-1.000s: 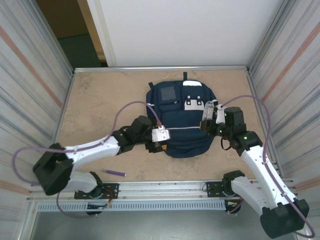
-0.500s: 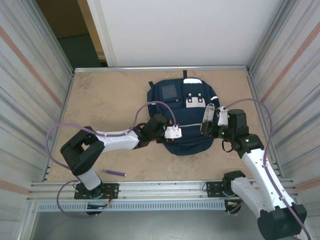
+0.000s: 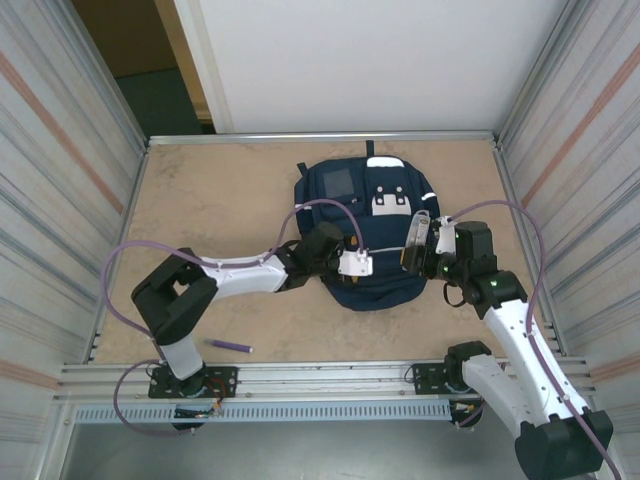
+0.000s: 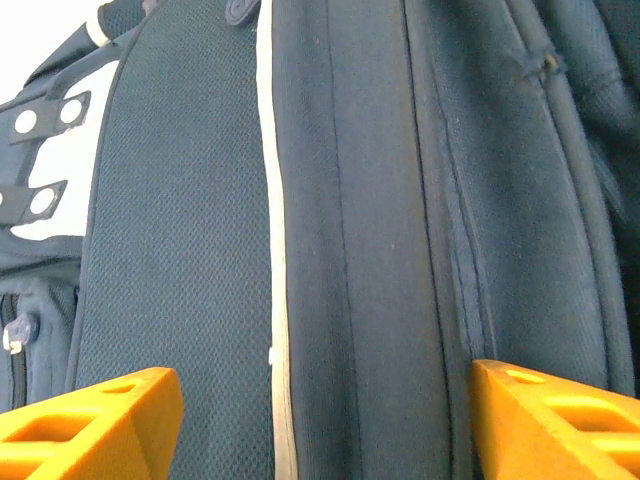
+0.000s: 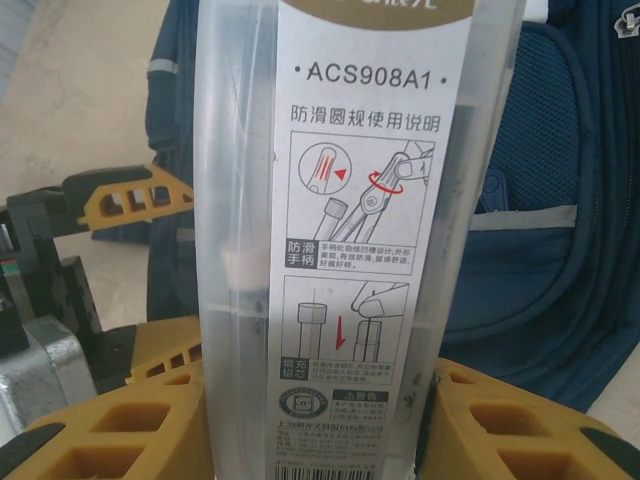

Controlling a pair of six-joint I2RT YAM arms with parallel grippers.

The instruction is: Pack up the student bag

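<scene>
Right gripper [image 5: 320, 425] clamps a clear case [image 5: 340, 200] beside the bag [image 3: 385, 285], while left gripper [image 4: 325, 420] hovers spread over its front; I'd say a pocket needs opening next.

Tan mottled table [image 3: 200, 200] is carrying 2 loose things. Navy student bag [image 3: 335, 215] is lying flat toward the far middle. Small purple stick [image 3: 230, 345] is lying near the front-left edge, well apart from it.
</scene>
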